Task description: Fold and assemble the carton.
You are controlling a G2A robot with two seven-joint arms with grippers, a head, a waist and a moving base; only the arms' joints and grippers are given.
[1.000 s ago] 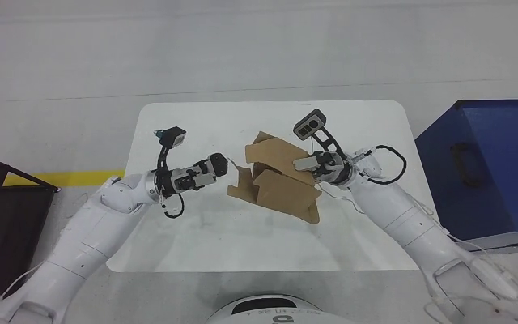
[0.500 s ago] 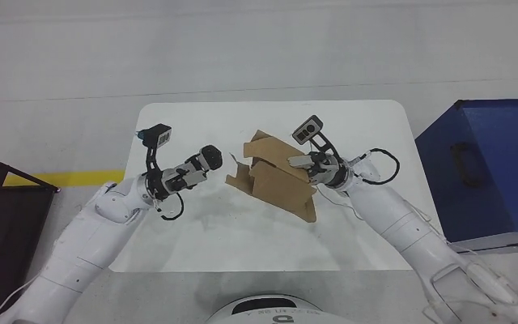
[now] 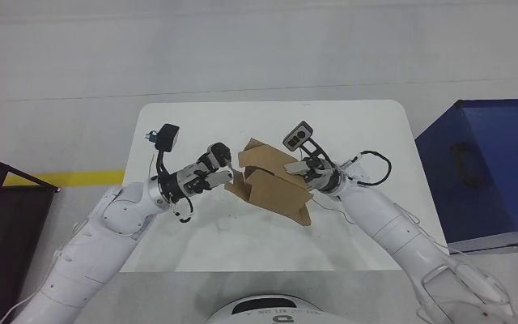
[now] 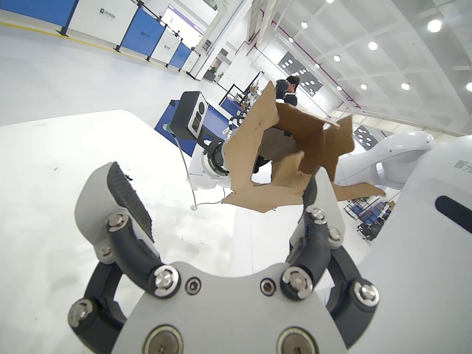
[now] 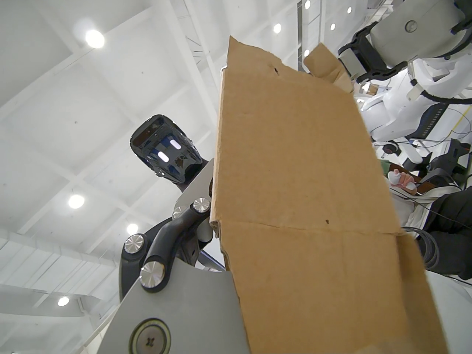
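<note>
Two grippers flank the carton [image 3: 277,190]: the right gripper [image 3: 295,168] has its fingers clamped on the right panel, while the left gripper [image 4: 219,186] has its fingers apart beside the left flap.

The half-folded brown carton [image 3: 279,193] is sitting between the two grippers, over the middle of the white table [image 3: 364,121]. The left gripper [image 3: 229,162] is touching its left flap, and the right gripper [image 3: 296,167] is touching its right side. A blue bin [image 3: 477,170] is standing on the floor beyond the table's right end.
</note>
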